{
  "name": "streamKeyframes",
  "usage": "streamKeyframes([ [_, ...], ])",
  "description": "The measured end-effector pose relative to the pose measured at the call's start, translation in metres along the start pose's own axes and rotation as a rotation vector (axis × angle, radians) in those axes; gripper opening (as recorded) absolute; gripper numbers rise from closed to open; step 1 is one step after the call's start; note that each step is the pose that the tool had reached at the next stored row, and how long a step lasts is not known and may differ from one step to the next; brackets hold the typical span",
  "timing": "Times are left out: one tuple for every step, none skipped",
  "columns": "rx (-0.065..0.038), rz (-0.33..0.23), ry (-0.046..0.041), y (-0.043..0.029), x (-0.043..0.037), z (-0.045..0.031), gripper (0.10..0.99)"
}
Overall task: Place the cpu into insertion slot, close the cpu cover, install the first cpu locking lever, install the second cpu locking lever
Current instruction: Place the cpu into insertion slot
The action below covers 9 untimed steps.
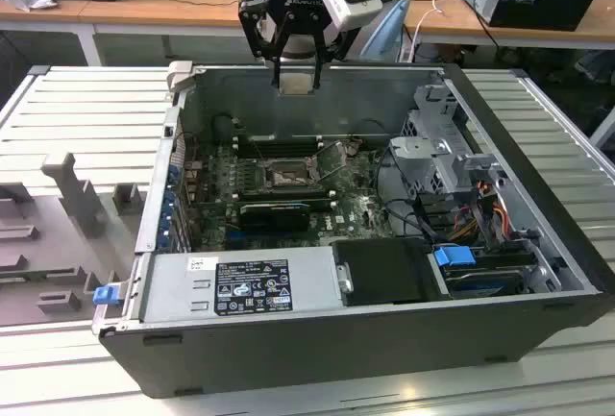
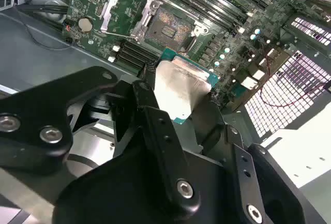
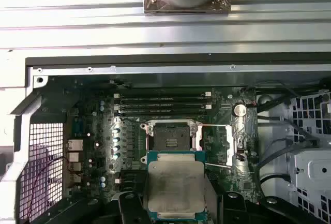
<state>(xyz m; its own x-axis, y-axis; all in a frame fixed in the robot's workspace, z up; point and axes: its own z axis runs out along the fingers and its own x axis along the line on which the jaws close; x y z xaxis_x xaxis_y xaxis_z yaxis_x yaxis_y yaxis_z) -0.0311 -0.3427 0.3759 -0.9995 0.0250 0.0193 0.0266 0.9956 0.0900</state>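
My gripper hangs above the inside of the open computer case, shut on the cpu. In both wrist views the cpu is a square chip with a silver-grey top and a green edge, clamped between my black fingers. The insertion slot lies bare on the motherboard, well below and apart from the chip. The cpu cover is swung open beside the slot. A thin lever wire runs by it.
Inside the case are memory slots behind the socket, a black card in front of it, a power supply at the near wall, and a drive cage with cables at the exterior view's right. A grey fixture sits on the slatted table.
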Motion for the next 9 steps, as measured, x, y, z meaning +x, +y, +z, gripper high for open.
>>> streamKeyframes([
  [0.0, 0.016, -0.0014, 0.0, 0.0, 0.0, 0.529],
  [0.0, 0.021, -0.0019, 0.0, 0.0, 0.0, 0.529],
  [0.0, 0.023, -0.0021, 0.0, 0.0, 0.0, 0.529],
  [0.0, 0.026, -0.0023, 0.0, 0.0, 0.0, 0.529],
  [-0.001, 0.03, -0.0028, 0.0, 0.0, 0.0, 0.529],
  [-0.001, 0.033, -0.003, 0.0, 0.0, 0.0, 0.529],
  [-0.001, 0.035, -0.0031, 0.0, 0.0, 0.0, 0.529],
  [-0.001, 0.039, -0.0035, 0.0, 0.0, 0.0, 0.529],
  [-0.001, 0.041, -0.0037, 0.0, 0.0, 0.0, 0.529],
])
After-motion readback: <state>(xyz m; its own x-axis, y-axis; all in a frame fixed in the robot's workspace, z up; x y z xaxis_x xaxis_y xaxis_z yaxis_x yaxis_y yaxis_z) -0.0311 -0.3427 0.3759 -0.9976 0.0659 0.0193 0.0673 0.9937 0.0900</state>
